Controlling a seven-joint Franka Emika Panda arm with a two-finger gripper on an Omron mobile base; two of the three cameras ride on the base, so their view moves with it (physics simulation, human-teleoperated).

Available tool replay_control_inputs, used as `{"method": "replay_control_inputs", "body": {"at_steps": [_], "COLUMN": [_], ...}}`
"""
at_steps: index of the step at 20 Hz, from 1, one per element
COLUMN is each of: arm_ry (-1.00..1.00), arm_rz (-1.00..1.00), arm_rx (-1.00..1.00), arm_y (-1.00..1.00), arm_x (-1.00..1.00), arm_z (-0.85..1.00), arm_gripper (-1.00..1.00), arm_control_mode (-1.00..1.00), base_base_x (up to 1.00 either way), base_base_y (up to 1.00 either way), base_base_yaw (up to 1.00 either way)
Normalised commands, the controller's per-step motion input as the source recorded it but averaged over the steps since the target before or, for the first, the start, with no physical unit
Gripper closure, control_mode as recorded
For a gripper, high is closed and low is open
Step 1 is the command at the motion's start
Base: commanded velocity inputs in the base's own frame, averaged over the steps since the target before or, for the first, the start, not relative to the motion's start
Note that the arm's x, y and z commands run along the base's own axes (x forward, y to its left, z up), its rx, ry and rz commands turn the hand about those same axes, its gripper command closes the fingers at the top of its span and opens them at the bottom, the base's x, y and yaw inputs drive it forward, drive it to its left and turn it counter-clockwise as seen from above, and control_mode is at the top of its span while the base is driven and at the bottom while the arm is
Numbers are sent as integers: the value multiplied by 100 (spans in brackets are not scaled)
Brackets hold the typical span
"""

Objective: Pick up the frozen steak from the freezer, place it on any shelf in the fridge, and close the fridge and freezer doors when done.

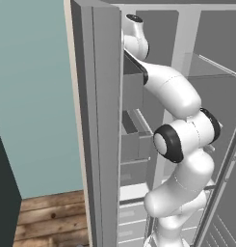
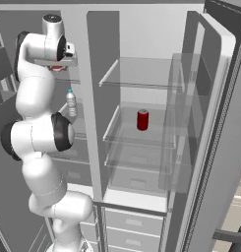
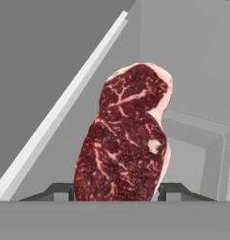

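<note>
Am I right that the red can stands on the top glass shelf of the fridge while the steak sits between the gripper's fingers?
Not quite. The right base view shows the red can on the second glass shelf, with the top shelf above it. The rest holds: in the hand view the steak sits between the fingers of the gripper.

The frozen steak (image 3: 128, 140) is a dark-red marbled slab with a pale rim, lying in the freezer (image 2: 68, 128). It seems to rest on a grey surface. The fridge and freezer doors (image 1: 98, 130) stand open.
</note>
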Motion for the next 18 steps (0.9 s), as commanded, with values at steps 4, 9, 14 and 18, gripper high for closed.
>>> {"method": "replay_control_inputs", "body": {"at_steps": [4, 9, 14, 18], "arm_ry": [-4, -4, -16, -31], "arm_rz": [0, -1, -4, -8], "arm_rx": [0, 1, 6, 11], "arm_y": [-4, -23, -21, -9], "arm_x": [0, -17, -50, -44], "arm_z": [-60, -45, -31, -3], "arm_gripper": [100, 100, 100, 100], "arm_control_mode": [-100, -100, -100, -100], "base_base_x": [0, 0, 0, 0], "base_base_y": [0, 0, 0, 0], "base_base_yaw": [0, 0, 0, 0]}}
